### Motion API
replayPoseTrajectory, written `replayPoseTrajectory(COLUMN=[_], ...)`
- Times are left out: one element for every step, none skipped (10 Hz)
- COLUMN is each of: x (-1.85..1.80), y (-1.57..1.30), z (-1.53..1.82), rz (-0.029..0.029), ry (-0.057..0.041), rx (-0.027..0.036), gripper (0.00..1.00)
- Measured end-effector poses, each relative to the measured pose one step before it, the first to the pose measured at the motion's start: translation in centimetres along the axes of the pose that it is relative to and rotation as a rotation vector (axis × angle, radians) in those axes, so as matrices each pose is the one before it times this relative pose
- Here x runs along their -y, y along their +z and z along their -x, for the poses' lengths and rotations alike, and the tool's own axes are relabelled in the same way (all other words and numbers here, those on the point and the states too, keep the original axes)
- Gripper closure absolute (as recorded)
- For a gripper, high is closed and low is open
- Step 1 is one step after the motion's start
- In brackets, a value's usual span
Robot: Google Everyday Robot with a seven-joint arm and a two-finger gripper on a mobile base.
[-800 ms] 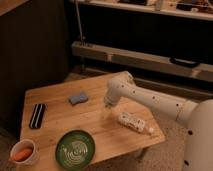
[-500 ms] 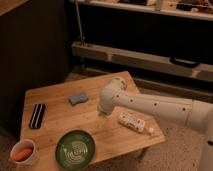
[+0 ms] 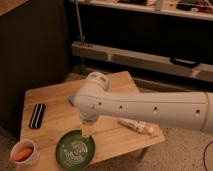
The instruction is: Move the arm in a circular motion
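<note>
1. The arm point(image 3: 150, 110) reaches from the right across the wooden table point(image 3: 55, 102).
2. The gripper point(image 3: 87, 132) points down over the far rim of the green plate point(image 3: 70, 152); clenched or released, I cannot tell.
3. 1 black box point(image 3: 37, 115) lies left, 1 white cup point(image 3: 25, 152) at the near corner.

the arm point(image 3: 145, 107) is glossy white with small dark dots. its pale hand point(image 3: 87, 131) hangs over the green plate point(image 3: 70, 154), ringed with lighter lines, near the front edge of the light wood surface point(image 3: 55, 97). a white bowl point(image 3: 33, 150) at the front left corner holds something orange point(image 3: 20, 155), perhaps a carrot.
</note>
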Motion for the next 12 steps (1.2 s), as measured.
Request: replayPoseTrajectory(x=[0.232, 1.485, 0.974, 1.602, 1.944, 2.174, 2.089, 3.027, 2.602, 2.064, 1.913, 2.37], y=[-0.735, -0.481, -0.052, -0.14, -0.303, -0.414, -0.356, -0.352, 0.087, 0.284, 0.524, 1.128], z=[1.589, 3.58, 1.777, 2.349, 2.013, 1.715, 1.109, 0.925, 0.052, -0.476, -0.964, -1.759], rz=[-0.00159, -0.00518, -0.00341, -0.00482, -0.0102, -0.01325, -0.01157, -0.01354, -0.00565, -0.00242, 0.0005, 0.00395], ry=[-0.04947, -0.09907, -0.04677, -0.06123, -0.05503, -0.04422, -0.02744, -0.02099, 0.00652, 0.01579, 0.02314, 0.04334], rx=[0.01064, 0.02111, 0.00953, 0.01256, 0.00629, 0.00337, -0.0035, -0.00908, -0.00991, -0.00473, -0.00135, 0.00637], gripper=[0.2, 0.2, 0.2, 0.2, 0.2, 0.2, 0.2, 0.2, 0.2, 0.2, 0.2, 0.2])
